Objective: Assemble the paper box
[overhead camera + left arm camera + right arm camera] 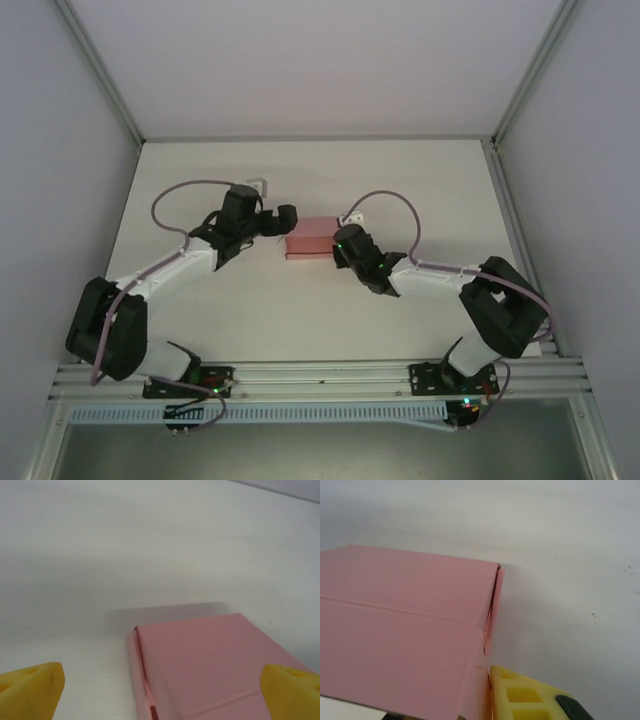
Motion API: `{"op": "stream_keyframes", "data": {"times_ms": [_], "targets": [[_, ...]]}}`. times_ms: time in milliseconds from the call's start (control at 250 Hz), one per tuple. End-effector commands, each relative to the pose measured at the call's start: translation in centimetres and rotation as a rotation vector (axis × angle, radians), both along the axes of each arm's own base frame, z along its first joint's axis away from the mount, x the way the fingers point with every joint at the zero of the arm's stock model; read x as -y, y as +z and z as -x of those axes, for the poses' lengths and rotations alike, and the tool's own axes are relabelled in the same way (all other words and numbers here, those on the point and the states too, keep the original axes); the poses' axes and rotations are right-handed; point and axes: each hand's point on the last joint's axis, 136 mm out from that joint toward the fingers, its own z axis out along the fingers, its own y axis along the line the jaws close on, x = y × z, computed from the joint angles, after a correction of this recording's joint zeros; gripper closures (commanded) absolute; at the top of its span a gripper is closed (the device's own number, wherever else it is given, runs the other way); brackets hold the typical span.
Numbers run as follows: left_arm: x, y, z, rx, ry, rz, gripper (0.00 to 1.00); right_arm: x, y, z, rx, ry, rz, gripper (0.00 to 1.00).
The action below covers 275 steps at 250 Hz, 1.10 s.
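The box, folded up, is seen at mid-frame in the top view, between the grippers. The left gripper is held wide open at its left end. One right gripper finger lies against the right end flap; whether anything is clamped cannot be told. End closing is judged in hand; the flaps need pressing flush next.

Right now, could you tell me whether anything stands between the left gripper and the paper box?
Nothing visible does: the left gripper has its jaws open at the end of the paper box, with no object between.
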Motion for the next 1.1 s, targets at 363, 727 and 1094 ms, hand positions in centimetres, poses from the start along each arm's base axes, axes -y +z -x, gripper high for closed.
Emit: {"op": "stream_keyframes", "data": {"times_ms": [363,727,1094], "targets": [[4.0,-6.9,-1.0,-0.228,-0.176,0.147,0.21,1.5,-1.5,2.1,-0.012,0.017,0.009,0.62],[3.9,-11.1,0.1,-0.313,-0.180,0.154,0.62,2.1,-0.3,6.9,-0.074,0.137,-0.159,0.22],[3.2,-12.3,0.4,-0.339,-0.201,0.292,0.83,5.1,3.8,5.7,-0.063,-0.103,-0.322,0.00]]}}
